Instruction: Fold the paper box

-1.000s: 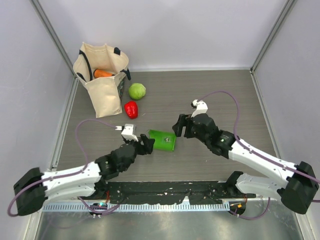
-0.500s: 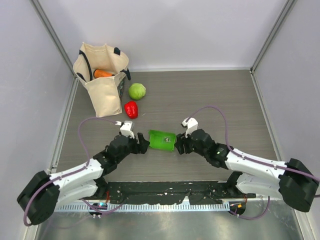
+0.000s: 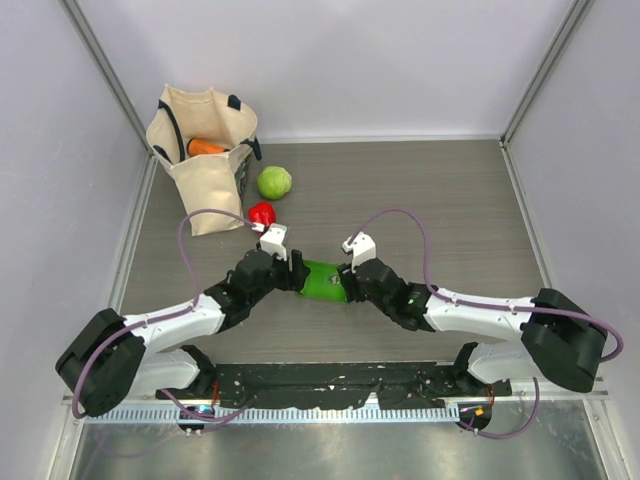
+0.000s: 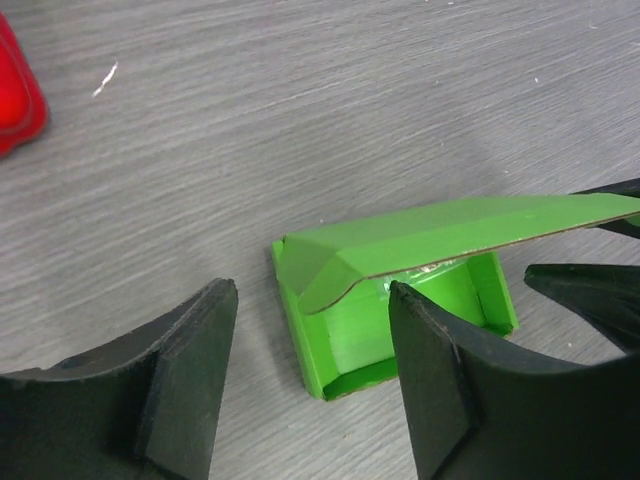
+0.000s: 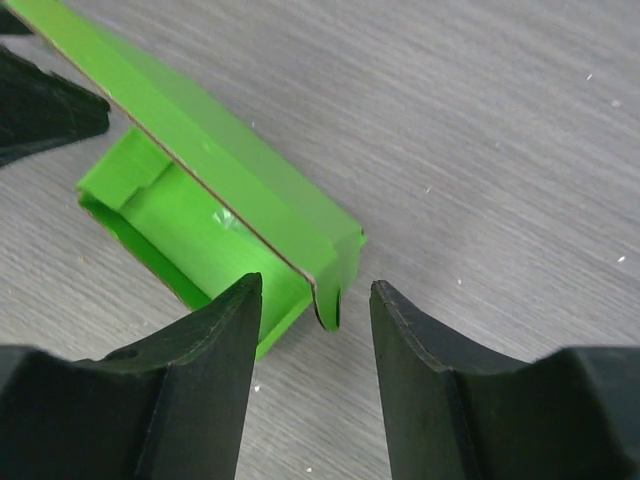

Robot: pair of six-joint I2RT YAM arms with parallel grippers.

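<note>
The paper box, bright green card, lies mid-table as a shallow tray with its lid half raised. In the left wrist view the paper box shows its open tray under the slanting lid. My left gripper is open, and its jaws straddle the tray's near corner. In the right wrist view the lid of the paper box ends in a small tuck flap. That flap hangs between the jaws of my right gripper, which is open, with a gap on each side. From above, my left gripper and right gripper meet the box from opposite ends.
A cloth bag with an orange carrot in it stands at the back left. A round pale-green vegetable and a red pepper lie beside it; the pepper is close behind my left wrist. Walls enclose the table.
Both arms have closed in on the box from either side. The right gripper dropped from above to the box's right end and its jaws narrowed. The left gripper moved forward.
</note>
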